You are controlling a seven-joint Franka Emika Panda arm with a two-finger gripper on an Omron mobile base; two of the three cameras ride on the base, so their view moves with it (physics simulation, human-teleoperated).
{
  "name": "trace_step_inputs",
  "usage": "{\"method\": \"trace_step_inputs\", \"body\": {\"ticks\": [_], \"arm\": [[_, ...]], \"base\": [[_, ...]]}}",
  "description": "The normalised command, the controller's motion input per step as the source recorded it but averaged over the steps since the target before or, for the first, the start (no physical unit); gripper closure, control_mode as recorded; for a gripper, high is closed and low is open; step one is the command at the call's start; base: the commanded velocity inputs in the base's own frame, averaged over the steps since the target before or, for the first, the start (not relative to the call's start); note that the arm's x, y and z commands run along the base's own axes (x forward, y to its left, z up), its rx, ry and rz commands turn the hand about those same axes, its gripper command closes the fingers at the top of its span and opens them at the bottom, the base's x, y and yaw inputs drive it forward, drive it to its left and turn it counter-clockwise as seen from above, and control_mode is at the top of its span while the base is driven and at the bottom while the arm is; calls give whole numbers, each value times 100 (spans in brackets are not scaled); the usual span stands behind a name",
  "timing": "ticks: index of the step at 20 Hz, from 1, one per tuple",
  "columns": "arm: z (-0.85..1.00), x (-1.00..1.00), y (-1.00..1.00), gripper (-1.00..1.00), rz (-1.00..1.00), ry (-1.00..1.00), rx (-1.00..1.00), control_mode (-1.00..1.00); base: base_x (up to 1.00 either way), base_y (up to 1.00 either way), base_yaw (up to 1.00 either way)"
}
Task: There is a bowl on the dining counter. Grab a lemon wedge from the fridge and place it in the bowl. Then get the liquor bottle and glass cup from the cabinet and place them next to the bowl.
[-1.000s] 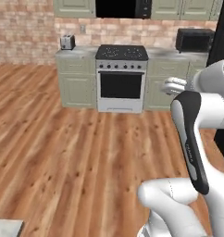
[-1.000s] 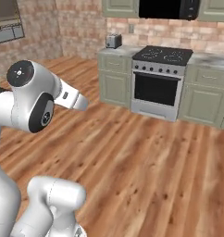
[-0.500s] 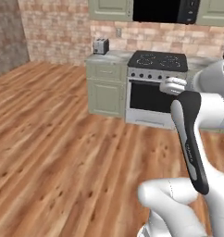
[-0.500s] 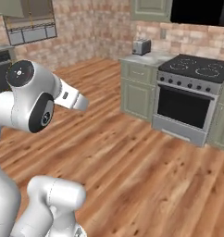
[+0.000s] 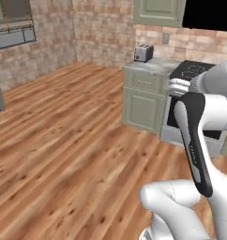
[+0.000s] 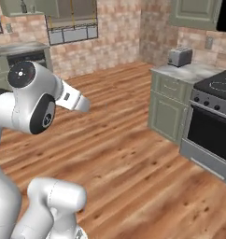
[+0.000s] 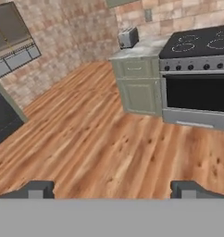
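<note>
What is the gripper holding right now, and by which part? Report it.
Nothing is held. The gripper stands open, its finger tips wide apart with only bare wood floor between them.

Glossy white rounded arm (image 5: 181, 206), dark grey joint covers w/ faint markings, small dark finger tips (image 7: 37, 190)

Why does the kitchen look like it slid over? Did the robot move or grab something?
The robot's base turned left, so the whole picture slid: the stove and toaster drifted right, and a brick wall with a window came into view. The things themselves did not move. The gripper stayed wide open and empty, the arm folded as before.
</note>
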Motion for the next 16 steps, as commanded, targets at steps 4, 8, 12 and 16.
{"method": "trace_step_inputs", "body": {"ticks": [4,8,12,16], "arm": [[0,0,0,-100,0,0,0,100],[0,0,0,-100,0,0,0,100],[0,0,0,-100,0,0,0,100],[0,0,0,-100,0,0,0,100]], "base": [[100,-22,48],[100,-22,48],[100,-23,48],[100,-24,47]]}}
